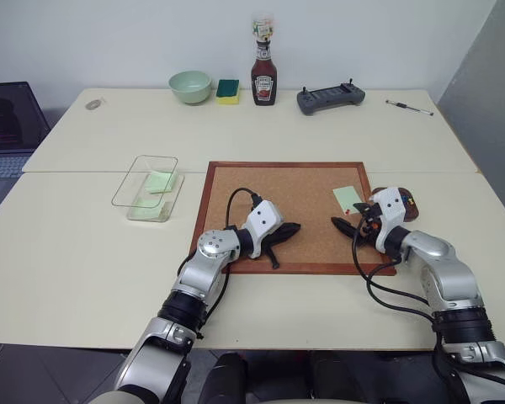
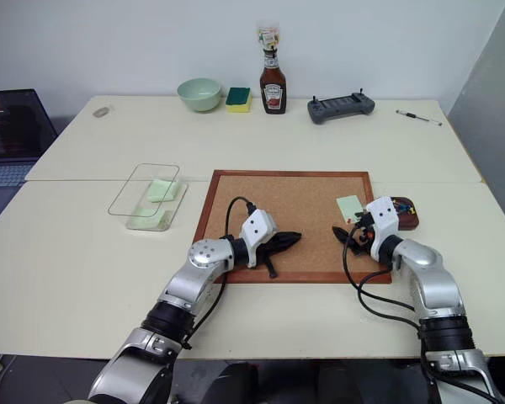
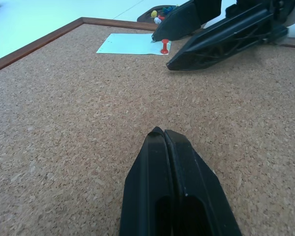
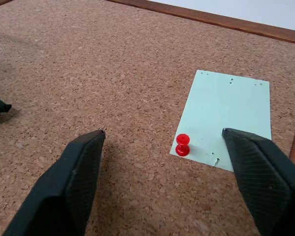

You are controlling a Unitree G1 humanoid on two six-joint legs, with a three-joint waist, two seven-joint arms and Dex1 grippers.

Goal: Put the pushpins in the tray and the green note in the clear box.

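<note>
Fingers [image 4: 265, 172] wide, straddling upright red pushpin [image 4: 182, 144] (green note [image 4: 231, 110] pinned).

Pale tabletop [image 1: 84, 244] carries cork board [image 1: 261, 198], clear box [image 1: 147, 187], tray [image 1: 411, 204]; at far edge bowl [image 1: 190, 86], sponge [image 1: 228, 91], ketchup bottle [image 1: 263, 74], controller [image 1: 330, 98], pen [image 1: 408, 107].
</note>
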